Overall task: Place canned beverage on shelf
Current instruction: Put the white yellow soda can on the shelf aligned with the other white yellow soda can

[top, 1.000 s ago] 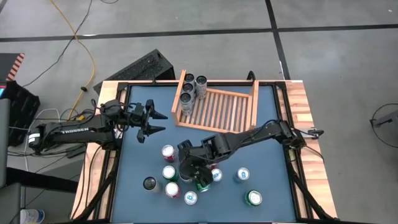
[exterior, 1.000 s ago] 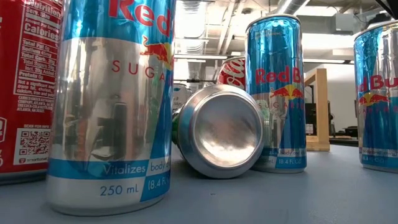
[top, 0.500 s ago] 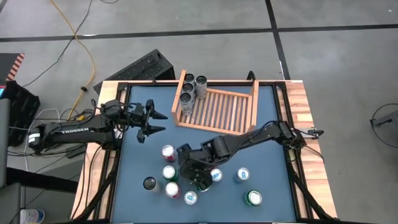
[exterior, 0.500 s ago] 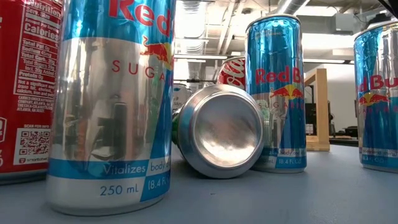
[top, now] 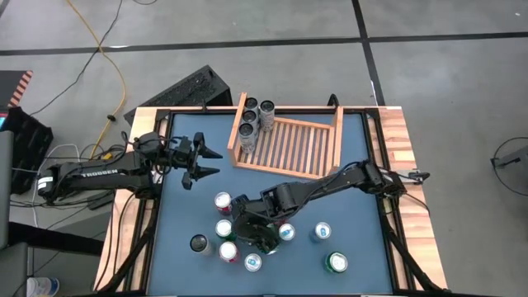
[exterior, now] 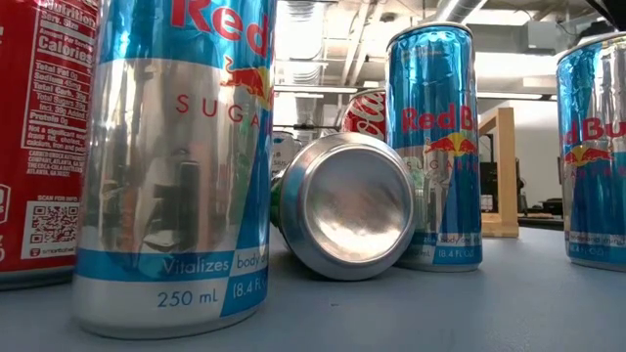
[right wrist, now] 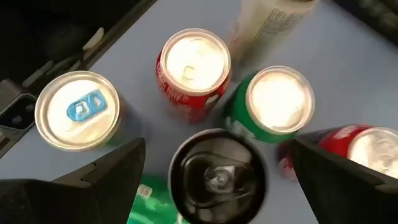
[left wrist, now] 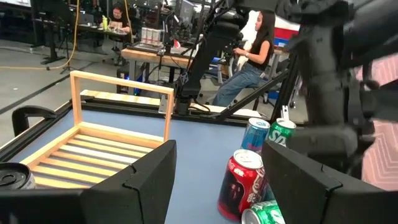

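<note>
Several canned beverages [top: 223, 200] stand on the blue table near its front. My right gripper [top: 250, 229] hangs open just above this group, tipped downward. In the right wrist view a black can [right wrist: 217, 175] stands upright below the gap between its fingers [right wrist: 99, 180], ringed by a red can [right wrist: 194, 65], a green can [right wrist: 280, 102] and a blue-tabbed can [right wrist: 78, 109]. The wooden shelf [top: 293, 144] lies flat at the table's far middle, with several cans [top: 256, 115] standing at its left end. My left gripper [top: 205, 162] waits open at the table's left, pointing level.
More cans stand at the near right: a blue [top: 322, 233] and a green one [top: 336, 262]. A can lies on its side [exterior: 347, 205] among the upright ones. The table has black rails along its wooden edges [top: 404, 165]. Bare slats fill the shelf's right part. People sit beyond the table [left wrist: 249, 56].
My right gripper has sunk toward the group of cans and shifted a little toward the table's near edge, tipping slightly further down. The cans and the shelf have stayed where they were.
</note>
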Robot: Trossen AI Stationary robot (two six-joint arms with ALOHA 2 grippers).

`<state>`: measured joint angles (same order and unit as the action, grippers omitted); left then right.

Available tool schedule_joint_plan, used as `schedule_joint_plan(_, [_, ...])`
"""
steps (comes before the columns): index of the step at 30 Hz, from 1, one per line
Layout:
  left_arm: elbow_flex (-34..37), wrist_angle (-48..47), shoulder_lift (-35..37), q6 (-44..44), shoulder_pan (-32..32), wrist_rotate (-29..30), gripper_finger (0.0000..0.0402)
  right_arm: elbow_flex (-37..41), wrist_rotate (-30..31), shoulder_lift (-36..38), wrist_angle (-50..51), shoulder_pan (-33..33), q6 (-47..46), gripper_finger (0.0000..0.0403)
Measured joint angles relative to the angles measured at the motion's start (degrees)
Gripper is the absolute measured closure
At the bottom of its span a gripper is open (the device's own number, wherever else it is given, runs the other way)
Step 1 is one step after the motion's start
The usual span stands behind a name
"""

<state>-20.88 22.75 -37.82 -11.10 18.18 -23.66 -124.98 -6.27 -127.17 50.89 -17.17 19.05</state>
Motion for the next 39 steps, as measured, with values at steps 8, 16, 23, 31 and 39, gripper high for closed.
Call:
schedule_joint_plan(8, [0.0,-0.94,-0.01,-0.19,-0.01,-0.07,0.0177,-0.66,-1.62,-0.55,1.69,0.73,-1.47,0.0016])
schedule_joint_plan(16, [0.0,-1.32,0.02,-0.08,-0.01,-0.09,0.0177,-0.64,-1.63,-0.51,5.04,1.68,-2.1,0.0031])
schedule_joint_plan(23, [0.0,-1.41,-0.01,0.01,-0.01,-0.09,0.0177,-0.64,-3.0,-1.05,4.52,1.68,-2.12,0.004])
schedule_joint_plan(31, [0.0,-1.47,-0.01,-0.02,-0.01,-0.11,0.0177,-0.6,-3.33,-1.47,4.29,1.68,-2.19,0.0054])
schedule_joint_plan(39, [0.0,-1.47,-0.01,-0.04,-0.01,-0.11,0.0177,-0.6,-3.55,-1.51,4.5,1.94,-2.86,0.0103])
